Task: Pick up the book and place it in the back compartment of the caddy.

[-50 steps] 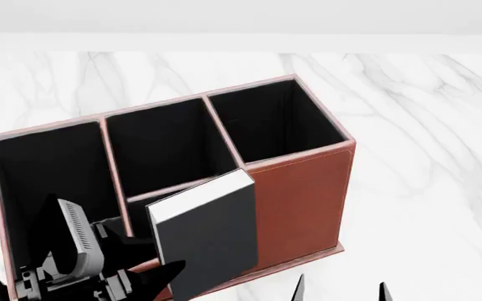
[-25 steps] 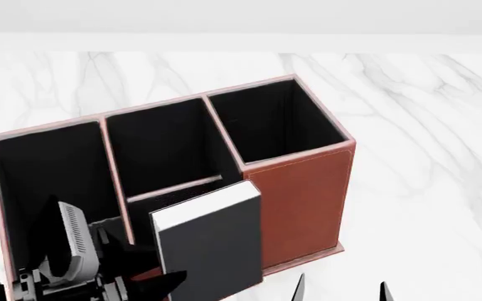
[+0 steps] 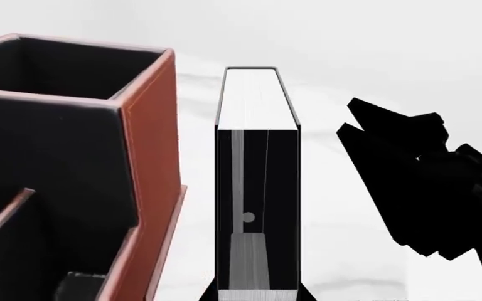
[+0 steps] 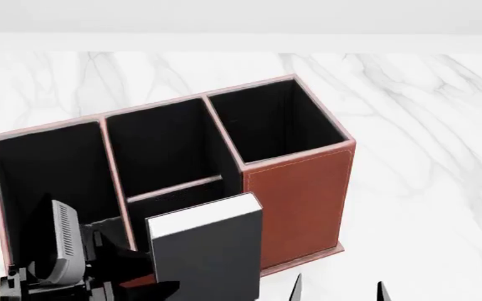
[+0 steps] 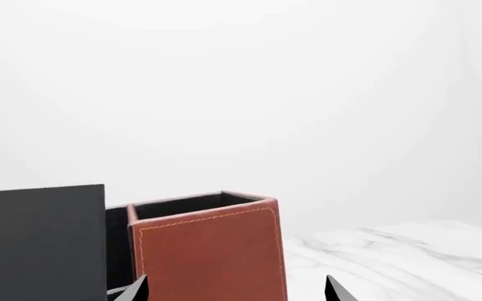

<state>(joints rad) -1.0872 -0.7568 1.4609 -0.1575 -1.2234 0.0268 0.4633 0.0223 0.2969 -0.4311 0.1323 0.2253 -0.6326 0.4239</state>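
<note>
A: We start with the marble tabletop (image 4: 425,125); the caddy (image 4: 300,200) stands near its middle, three tall black-lined cells in a row along its far side and one stepped-down cell at the near side

B: Agreed; next the book (image 4: 208,257); we hold it upright, white page edge up, off the tabletop and just in front of the caddy's low near wall; from our head view it overlaps the stepped cell, but it is not inside any cell

A: The left gripper (image 3: 258,295) is clamped on the book's lower end; in the left wrist view its two fingers flank the covers there; the right gripper (image 5: 236,290) shows only as two dark tips standing apart, with nothing between them

B: What has changed? Over the last second the book has sunk a little in our view and drawn back toward us; its top corner no longer reaches the rim between the rear cells; the arm has dropped with it

A: So we judge we are lining up, not inserting; the book's top sits below the rear rims now, and the back compartment is still vacant

B: Then we must lift it clear of those rims, carry it over the stepped cell, and lower it into a rear cell; catching a divider is our risk
</note>
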